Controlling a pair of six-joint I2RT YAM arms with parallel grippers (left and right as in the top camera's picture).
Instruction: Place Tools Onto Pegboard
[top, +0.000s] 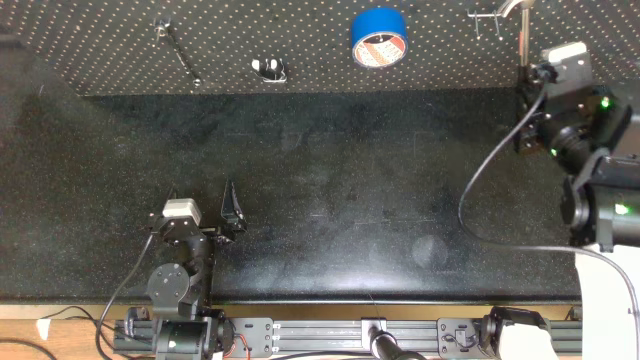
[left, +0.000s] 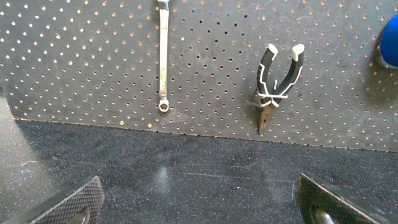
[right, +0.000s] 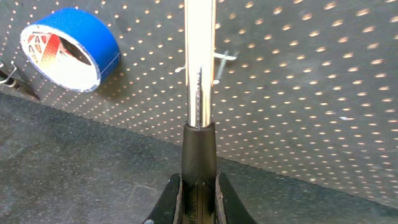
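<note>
A tool with a chrome shaft (right: 200, 74) and a black handle stands upright against the pegboard (right: 311, 93), and my right gripper (right: 199, 193) is shut on the handle. In the top view this tool (top: 520, 35) rises beside a metal hook (top: 485, 20) at the board's right end, with the right gripper (top: 527, 78) below it. A wrench (left: 163, 56), black-handled pliers (left: 277, 81) and a blue tape roll (right: 68, 50) hang on the board. My left gripper (left: 199, 183) is open and holds nothing, low over the mat at the near left (top: 205, 205).
The black mat (top: 350, 200) covers the table between the arms and the pegboard. The right arm's cable (top: 480, 190) loops over the mat's right side. A wire hook (right: 224, 56) sticks out of the board just behind the chrome shaft.
</note>
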